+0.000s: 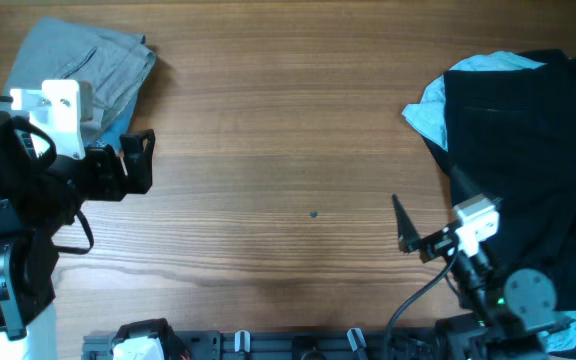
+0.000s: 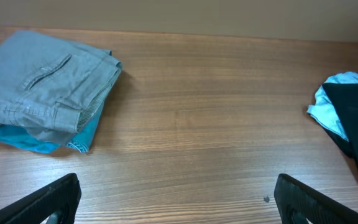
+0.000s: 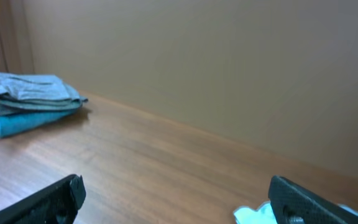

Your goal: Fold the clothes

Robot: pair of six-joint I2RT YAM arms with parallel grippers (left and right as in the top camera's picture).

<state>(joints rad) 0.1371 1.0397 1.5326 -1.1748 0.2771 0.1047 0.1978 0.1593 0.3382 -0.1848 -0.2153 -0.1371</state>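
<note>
The grey-khaki shorts (image 2: pixel 42 81) are seen folded on a bright blue garment (image 2: pixel 39 142) at the far left corner of the counter (image 1: pixel 288 150). A black garment (image 1: pixel 528 150) and a pale blue garment (image 1: pixel 430 105) are heaped unfolded at the right edge. Two layers could be pinched together from that heap, since the pale blue cloth is tucked under the black one, and both would then be dragged out at once. The folded stack could also be nudged by the left arm, if it is lowered just beside it. The left tool (image 1: pixel 136 160) is held wide open, with nothing gripped or touched. The right tool (image 1: pixel 405 225) is likewise spread wide and empty, near the heap but apart from it.
</note>
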